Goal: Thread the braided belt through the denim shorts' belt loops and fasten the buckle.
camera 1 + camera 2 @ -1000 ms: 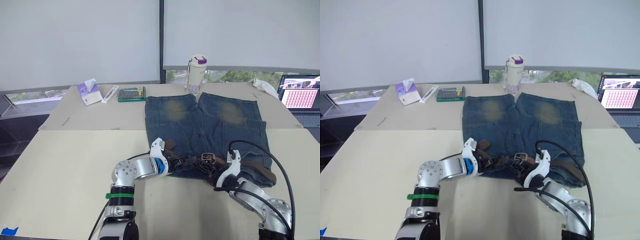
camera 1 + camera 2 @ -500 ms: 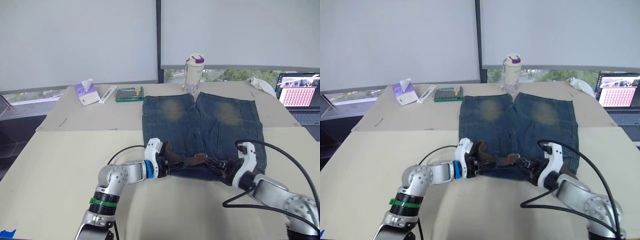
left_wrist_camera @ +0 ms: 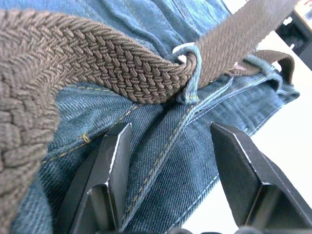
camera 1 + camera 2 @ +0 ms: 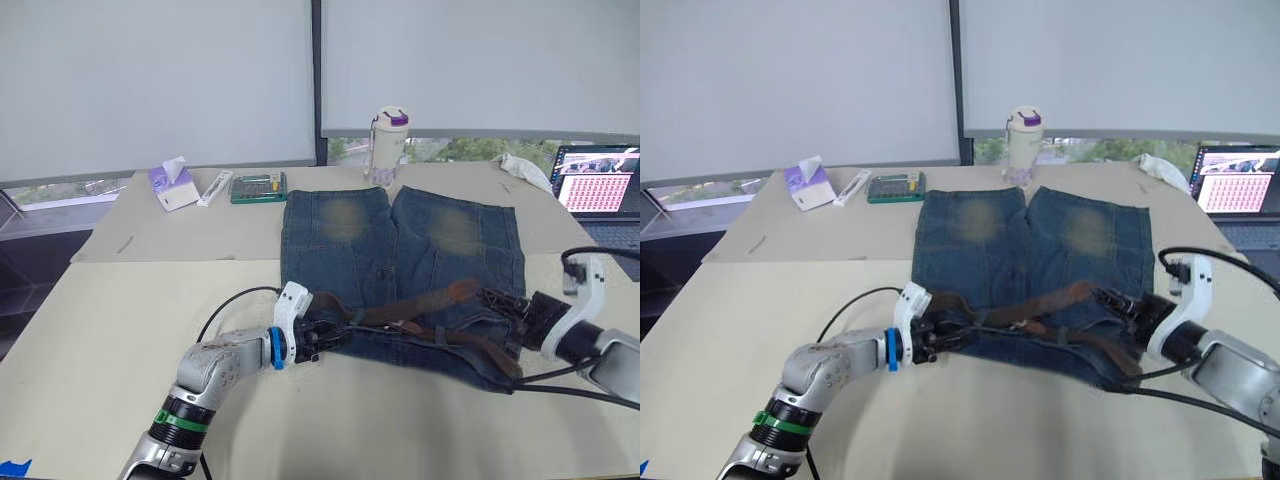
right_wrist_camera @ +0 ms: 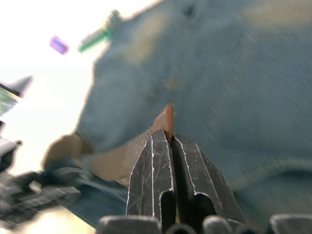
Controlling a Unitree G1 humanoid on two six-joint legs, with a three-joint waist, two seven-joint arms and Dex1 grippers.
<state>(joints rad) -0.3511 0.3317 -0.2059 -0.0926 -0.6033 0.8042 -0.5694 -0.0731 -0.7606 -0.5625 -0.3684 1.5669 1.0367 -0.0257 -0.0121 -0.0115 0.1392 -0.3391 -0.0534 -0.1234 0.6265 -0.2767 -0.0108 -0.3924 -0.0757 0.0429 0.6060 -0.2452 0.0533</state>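
Shorts: the denim shorts [image 4: 400, 255] lay flat on the table [image 4: 120, 330], waistband toward the robot, legs pointing away toward the bottle [image 4: 388, 145].
Belt: the braided belt [image 4: 420, 305] ran across the waistband of the shorts, already passed through a belt loop [image 3: 191, 73] near the shorts' left end, its free end rising toward the right side of the shorts.
Left gripper: the left gripper [image 4: 318, 335] sat at the left end of the waistband, jaws spread wide with denim lying between them, gripping nothing that I could see.
Right gripper: the right gripper [image 5: 168, 139] was over the right part of the shorts, jaws pinched together on the belt's tapered tip [image 5: 167, 117].
Buckle: I could not make it out.
Advice: the pull probably wanted to stay low and along the waistband, while the left gripper clamped the denim so the shorts would not bunch or slide.
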